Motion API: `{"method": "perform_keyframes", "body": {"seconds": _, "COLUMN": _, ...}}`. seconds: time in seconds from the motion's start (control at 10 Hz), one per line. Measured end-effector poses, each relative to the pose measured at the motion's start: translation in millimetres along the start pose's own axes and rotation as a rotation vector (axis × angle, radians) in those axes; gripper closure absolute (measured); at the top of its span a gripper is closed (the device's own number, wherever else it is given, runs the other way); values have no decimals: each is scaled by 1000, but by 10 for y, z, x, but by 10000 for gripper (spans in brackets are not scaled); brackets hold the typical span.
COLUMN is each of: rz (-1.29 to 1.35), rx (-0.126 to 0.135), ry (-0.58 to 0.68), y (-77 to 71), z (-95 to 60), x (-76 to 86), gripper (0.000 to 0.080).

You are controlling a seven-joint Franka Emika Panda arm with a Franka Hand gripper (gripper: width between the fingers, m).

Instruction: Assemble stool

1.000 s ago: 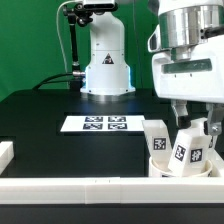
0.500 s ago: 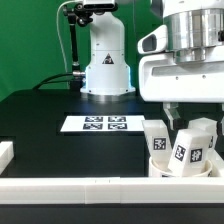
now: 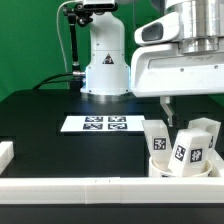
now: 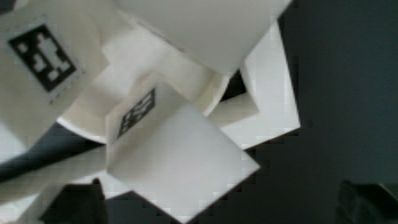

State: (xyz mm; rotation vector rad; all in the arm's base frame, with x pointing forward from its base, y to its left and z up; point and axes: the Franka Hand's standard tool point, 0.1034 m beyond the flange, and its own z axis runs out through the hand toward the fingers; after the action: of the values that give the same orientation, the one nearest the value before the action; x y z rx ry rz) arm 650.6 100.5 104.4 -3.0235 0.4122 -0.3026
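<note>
On the black table (image 3: pixel 45 115), toward the exterior view's right and against the front border bar (image 3: pixel 110 188), stands the stool (image 3: pixel 183 150), seat down, three tagged legs (image 3: pixel 187 145) pointing up. Directly above it hangs the gripper (image 3: pixel 185 108), jaws spread wide and grasping nothing, one finger (image 3: pixel 167 106) showing just over the legs. Beside the stool, to the exterior view's left, lies the marker board (image 3: pixel 95 124).
</note>
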Motion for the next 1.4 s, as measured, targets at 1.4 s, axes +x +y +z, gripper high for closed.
{"method": "perform_keyframes", "body": {"seconds": 1.4, "rz": -1270, "rx": -75, "ry": -90, "y": 292, "z": 0, "x": 79, "gripper": 151}}
